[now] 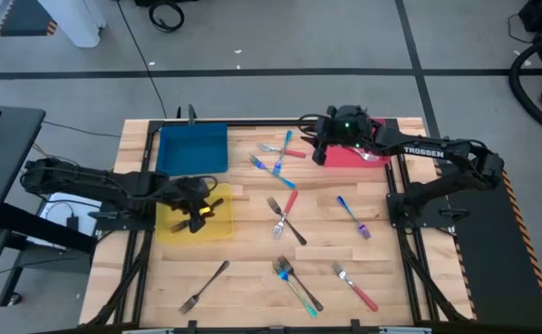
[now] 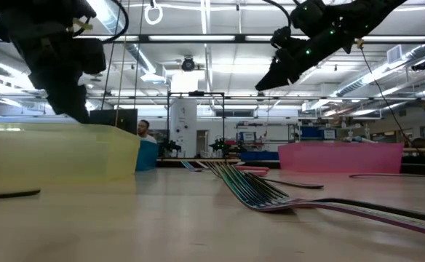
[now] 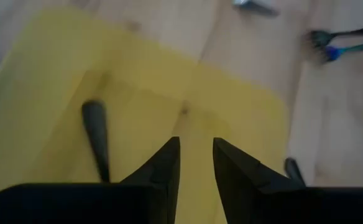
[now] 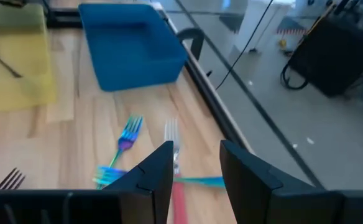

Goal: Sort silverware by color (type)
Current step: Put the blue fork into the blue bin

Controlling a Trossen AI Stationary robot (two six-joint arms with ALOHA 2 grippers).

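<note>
The surface (image 1: 252,278) is pale wood planking. On it sit a blue tray (image 1: 193,148), a translucent yellow tray (image 1: 195,221) and a pinkish-red tray (image 1: 354,153). The forks (image 1: 285,215) are red-handled, blue-handled or plain dark grey. Both arms are black.

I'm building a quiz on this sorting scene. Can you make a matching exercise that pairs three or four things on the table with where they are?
Things:
1. blue tray
2. yellow tray
3. red tray
4. grey fork

Places:
A. under the left tool
B. bare wood near the table's front left corner
C. far left corner of the table, with nothing in it
D. far right of the table, beside the right tool

Pairs: 1-C, 2-A, 3-D, 4-B
</note>
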